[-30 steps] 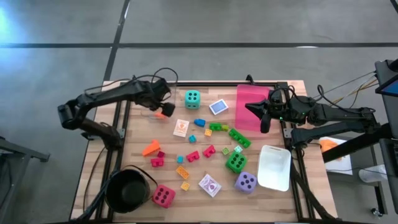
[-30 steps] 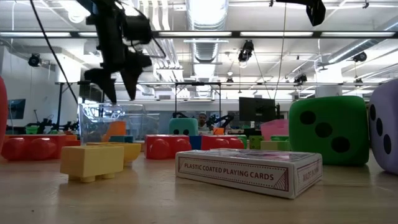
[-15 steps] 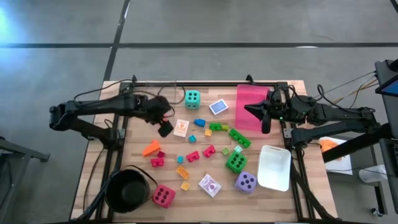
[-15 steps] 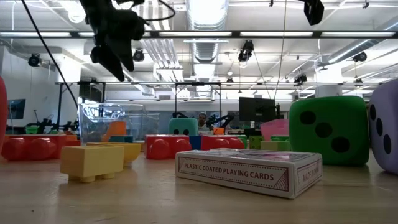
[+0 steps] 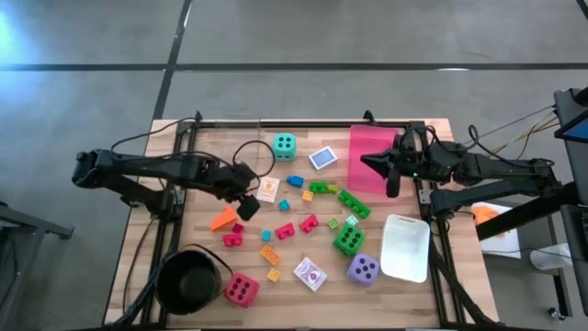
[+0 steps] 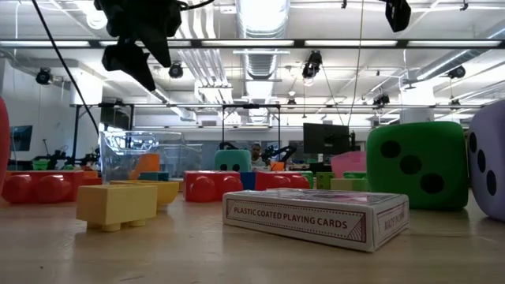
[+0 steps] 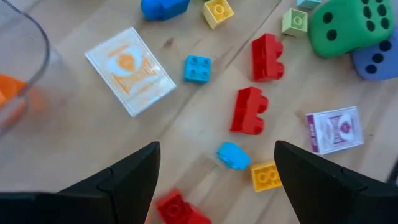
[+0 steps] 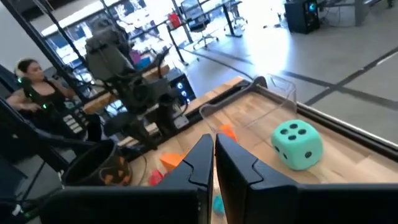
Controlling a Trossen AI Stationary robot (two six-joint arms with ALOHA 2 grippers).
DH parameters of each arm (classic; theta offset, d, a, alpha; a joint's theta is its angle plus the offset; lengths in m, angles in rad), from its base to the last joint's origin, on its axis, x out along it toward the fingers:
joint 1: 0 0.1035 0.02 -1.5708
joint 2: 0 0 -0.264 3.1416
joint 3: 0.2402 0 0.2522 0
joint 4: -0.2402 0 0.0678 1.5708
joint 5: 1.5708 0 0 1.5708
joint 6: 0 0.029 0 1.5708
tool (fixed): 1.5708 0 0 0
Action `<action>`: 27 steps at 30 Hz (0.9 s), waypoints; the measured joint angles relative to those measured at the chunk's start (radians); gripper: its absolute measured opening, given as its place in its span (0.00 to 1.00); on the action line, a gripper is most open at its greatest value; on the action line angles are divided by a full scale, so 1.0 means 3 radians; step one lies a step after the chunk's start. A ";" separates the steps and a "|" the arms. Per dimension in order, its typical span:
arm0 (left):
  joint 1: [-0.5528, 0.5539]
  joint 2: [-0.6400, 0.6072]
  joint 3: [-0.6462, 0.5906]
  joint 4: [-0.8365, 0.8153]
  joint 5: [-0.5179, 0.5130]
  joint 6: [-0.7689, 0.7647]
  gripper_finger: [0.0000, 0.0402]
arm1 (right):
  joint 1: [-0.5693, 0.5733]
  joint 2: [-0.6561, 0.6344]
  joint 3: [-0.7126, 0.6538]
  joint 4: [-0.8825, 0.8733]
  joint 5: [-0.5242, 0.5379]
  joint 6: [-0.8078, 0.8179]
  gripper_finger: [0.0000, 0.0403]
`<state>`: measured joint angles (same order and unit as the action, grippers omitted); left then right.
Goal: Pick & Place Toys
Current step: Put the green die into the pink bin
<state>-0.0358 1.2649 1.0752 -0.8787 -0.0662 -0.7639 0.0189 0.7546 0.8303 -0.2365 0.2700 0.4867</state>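
Soft dice lie on the wooden table: teal (image 5: 284, 144) at the far side, green (image 5: 347, 239), purple (image 5: 363, 268) and pink-red (image 5: 241, 290) near the front. Several small plastic blocks, such as a red one (image 7: 249, 111) and a blue one (image 7: 233, 155), and picture cards (image 5: 267, 188) (image 5: 310, 273) are scattered between them. My left gripper (image 5: 244, 206) hangs open and empty above the blocks left of centre, its fingers pointing steeply down (image 7: 217, 186). My right gripper (image 5: 390, 175) is shut and empty, held high over the pink tray (image 5: 372, 147).
A clear tray (image 7: 18, 68) holding something orange stands beside the left gripper, on its far side. A round black pot (image 5: 191, 280) sits at the near left corner and a white tray (image 5: 406, 246) at the near right. A person (image 8: 28, 74) is in the room beyond the table.
My left gripper has swung away from the clear tray toward the table's near edge, rising a little and rolling as it went. It has stayed open and empty. The toys have not moved.
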 joint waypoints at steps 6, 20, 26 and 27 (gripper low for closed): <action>-0.0190 0.0000 0.0000 0.0059 0.0002 -0.0142 0.79 | 0.0002 0.0051 0.0000 0.0000 -0.0342 0.0026 0.04; -0.0436 -0.0012 0.0078 0.0073 0.0188 -0.0021 0.79 | 0.0003 0.0404 0.0000 0.0023 -0.0738 0.0478 0.60; -0.0597 -0.0012 0.0089 0.0076 0.0188 0.0005 0.79 | 0.0003 0.0592 0.0099 -0.0194 -0.0738 0.0943 0.71; -0.0616 -0.0012 0.0089 0.0076 0.0188 0.0008 0.79 | 0.0003 0.0636 0.0179 -0.0367 -0.0738 0.1007 0.72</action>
<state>-0.2207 1.2613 1.1019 -0.8558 -0.0097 -0.7616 0.0197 0.9455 0.8840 -0.3466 0.0487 0.7889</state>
